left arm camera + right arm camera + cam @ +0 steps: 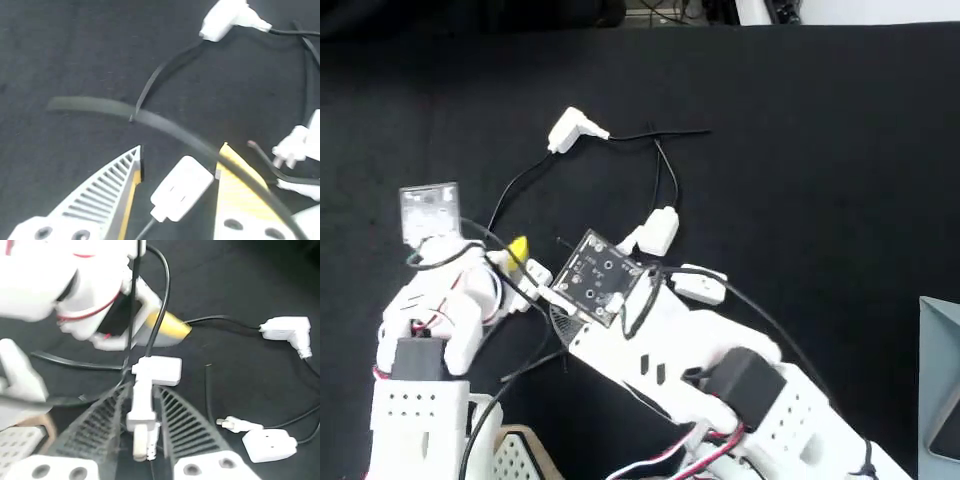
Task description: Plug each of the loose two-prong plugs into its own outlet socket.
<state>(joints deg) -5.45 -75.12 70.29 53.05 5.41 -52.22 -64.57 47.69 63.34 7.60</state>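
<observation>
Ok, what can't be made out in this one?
Right wrist view: the plug in the right gripper overlaps a socket but isn't in it.
High view: the right arm's camera board covers part of its gripper.
Left wrist view: a blurred cable crosses the left gripper's yellow finger, hiding part of it.

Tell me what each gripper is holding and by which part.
Right fingers pinch a white plug by its body. Left fingers straddle a socket, apparently not clamping it.
</observation>
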